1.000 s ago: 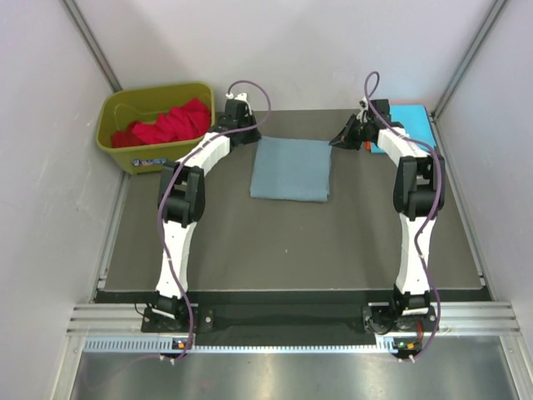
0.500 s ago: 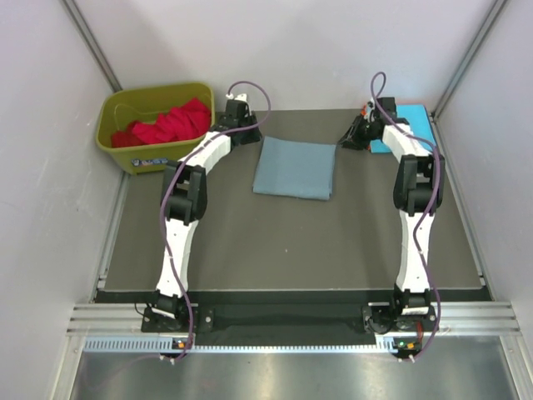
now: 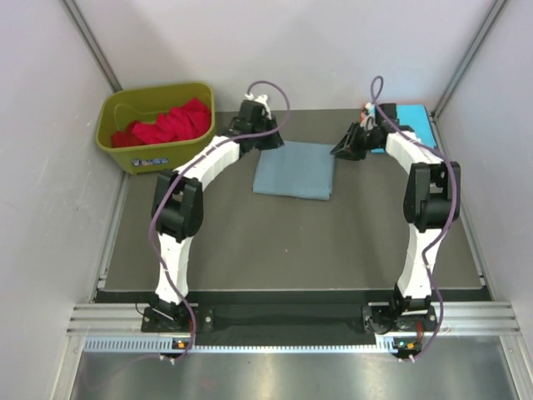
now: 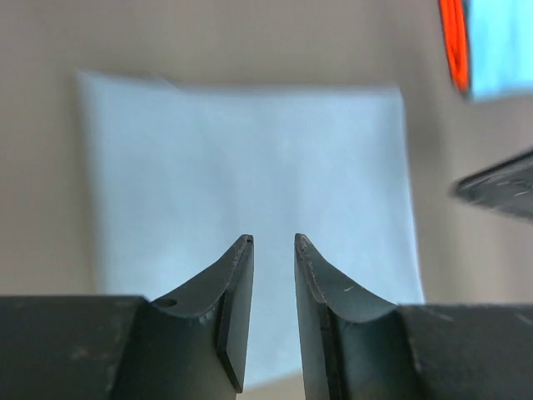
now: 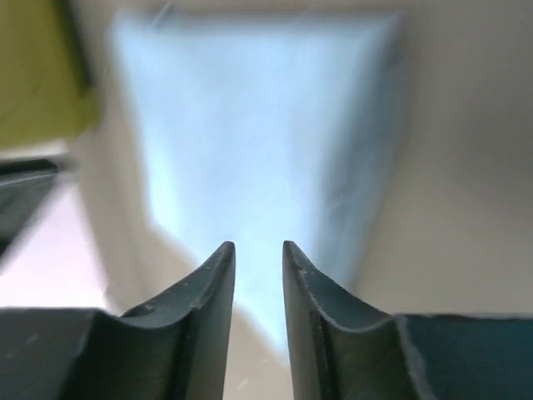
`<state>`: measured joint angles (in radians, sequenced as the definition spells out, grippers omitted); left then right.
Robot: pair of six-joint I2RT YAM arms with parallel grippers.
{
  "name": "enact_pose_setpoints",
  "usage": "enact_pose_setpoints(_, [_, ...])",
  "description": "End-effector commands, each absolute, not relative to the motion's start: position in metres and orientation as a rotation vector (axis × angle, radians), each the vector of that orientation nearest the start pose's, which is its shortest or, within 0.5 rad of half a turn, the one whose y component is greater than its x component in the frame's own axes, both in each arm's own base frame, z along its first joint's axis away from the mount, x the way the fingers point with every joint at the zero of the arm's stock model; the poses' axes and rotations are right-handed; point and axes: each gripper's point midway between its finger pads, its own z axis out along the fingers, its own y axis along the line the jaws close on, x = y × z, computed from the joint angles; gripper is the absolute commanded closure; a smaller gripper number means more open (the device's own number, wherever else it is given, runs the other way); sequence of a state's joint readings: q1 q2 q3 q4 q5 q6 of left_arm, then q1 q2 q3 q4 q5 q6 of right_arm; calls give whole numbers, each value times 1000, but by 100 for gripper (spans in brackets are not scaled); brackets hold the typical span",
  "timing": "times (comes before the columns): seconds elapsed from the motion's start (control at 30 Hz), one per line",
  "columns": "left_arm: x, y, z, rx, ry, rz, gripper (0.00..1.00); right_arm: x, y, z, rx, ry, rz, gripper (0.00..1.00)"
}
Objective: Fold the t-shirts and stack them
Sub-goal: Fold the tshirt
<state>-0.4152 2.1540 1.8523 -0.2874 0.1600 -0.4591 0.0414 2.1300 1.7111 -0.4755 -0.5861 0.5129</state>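
Note:
A dusty grey-blue t-shirt (image 3: 294, 169) lies folded into a rectangle at the back middle of the dark mat. My left gripper (image 3: 271, 142) hovers over its back left corner, jaws slightly apart and empty; the left wrist view shows the shirt (image 4: 250, 158) beyond the gripper (image 4: 273, 239). My right gripper (image 3: 340, 149) hovers at the shirt's back right corner, jaws slightly apart and empty; the right wrist view shows the shirt (image 5: 266, 125) past the gripper (image 5: 258, 244). A folded cyan t-shirt (image 3: 414, 125) lies at the back right with an orange edge (image 4: 454, 42) beside it. Red t-shirts (image 3: 169, 123) are heaped in the bin.
The olive-green plastic bin (image 3: 112, 150) stands off the mat's back left corner. Grey walls close in the back and both sides. The dark mat (image 3: 283, 242) stretches from the folded shirt to the arm bases.
My left gripper has moved right, from beside the bin to the grey-blue shirt's back left corner. My right gripper has risen slightly. The shirt has slid a little to the right.

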Motion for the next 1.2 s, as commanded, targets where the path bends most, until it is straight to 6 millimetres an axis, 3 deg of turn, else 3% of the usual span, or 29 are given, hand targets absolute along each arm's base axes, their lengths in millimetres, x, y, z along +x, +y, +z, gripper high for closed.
enact_pose_setpoints(0.0, [489,-312,137,120,2309,-718,69,471,207,145,174,2392,1270,71])
enact_pose_setpoints(0.07, [483,-313,124,134,2337,-688,69,457,225,141,108,2403,1318,75])
enact_pose_setpoints(0.2, [473,-299,86,145,2441,-622,69,430,226,98,114,2497,1331,79])
enact_pose_setpoints(0.3, [466,-278,60,109,2545,-592,69,420,210,71,159,2543,1293,81])
enact_pose_setpoints(0.37, [457,-268,46,111,2596,-557,70,417,193,65,206,2558,1240,82])
enact_pose_setpoints(0.47, [448,-261,48,152,2605,-529,70,397,172,56,253,2602,1196,81])
enact_pose_setpoints(0.57, [439,-259,57,163,2612,-535,70,391,152,62,233,2607,1090,80])
enact_pose_setpoints(0.67, [432,-267,83,150,2578,-612,71,387,148,84,194,2597,1057,80])
enact_pose_setpoints(0.73, [429,-276,105,129,2535,-675,70,389,151,105,175,2551,1051,78])
enact_pose_setpoints(0.87, [426,-293,119,82,2479,-832,70,416,160,125,202,2450,1129,71])
enact_pose_setpoints(0.97, [433,-309,119,60,2458,-934,70,447,180,129,237,2360,1285,69])
enact_pose_setpoints(1.0, [431,-317,111,48,2480,-983,71,457,187,135,269,2327,1340,69])
enact_pose_setpoints(1.03, [435,-325,112,56,2451,-1021,71,466,190,122,298,2326,1365,69])
enact_pose_setpoints(1.07, [435,-329,107,54,2452,-1041,71,479,193,126,268,2265,1383,69])
enact_pose_setpoints(1.13, [432,-339,95,38,2460,-1099,71,491,200,111,311,2263,1449,69])
enact_pose_setpoints(1.17, [433,-341,85,31,2455,-1113,71,501,198,114,302,2237,1452,69])
